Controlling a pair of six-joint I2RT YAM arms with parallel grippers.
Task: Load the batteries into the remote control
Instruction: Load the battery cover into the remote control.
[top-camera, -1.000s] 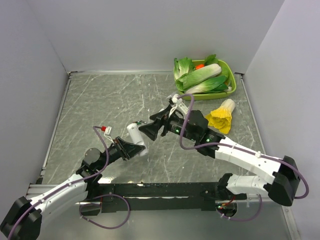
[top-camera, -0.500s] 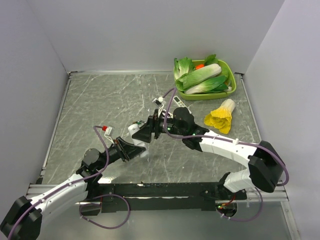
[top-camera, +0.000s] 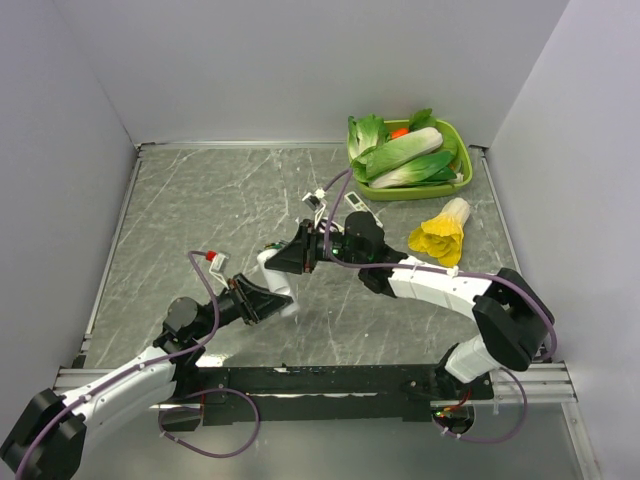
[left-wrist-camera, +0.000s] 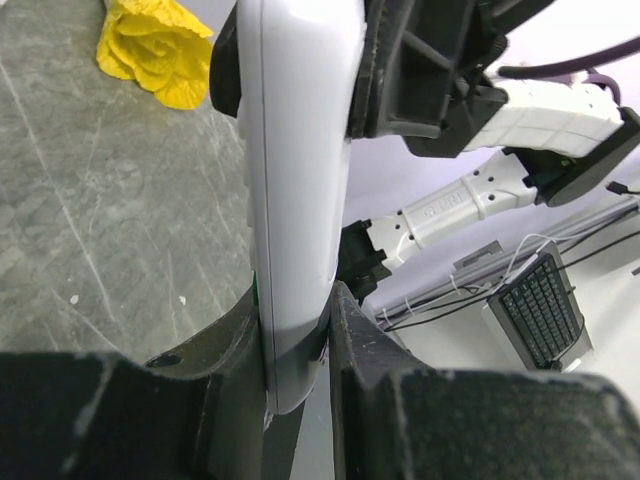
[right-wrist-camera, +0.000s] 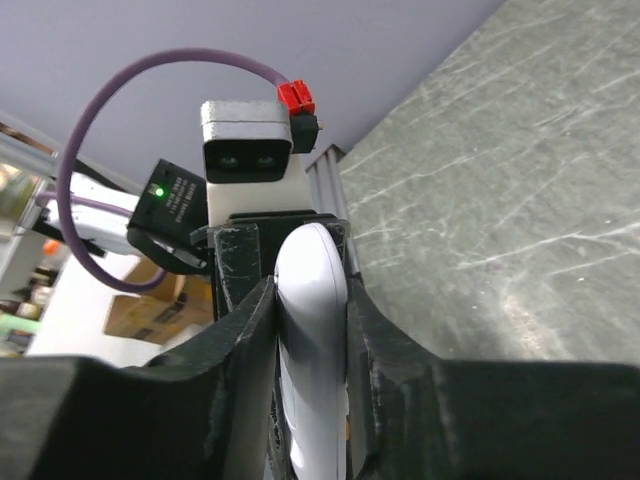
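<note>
The white remote control hangs above the table's middle, held edge-on between both arms. My left gripper is shut on its near end; in the left wrist view the remote control rises from between my left gripper's jaws. My right gripper comes in from the right and is closed on the other end; in the right wrist view the remote control fills the gap of my right gripper, with both jaws against its sides. The batteries are out of view.
A green tray of leafy vegetables stands at the back right. A yellow-leaved cabbage lies on the table in front of it, just behind my right arm. Grey walls close in the table on three sides.
My right gripper has moved left onto the far end of the remote control and closed its jaws around it. The left gripper has kept its hold and stayed put.
</note>
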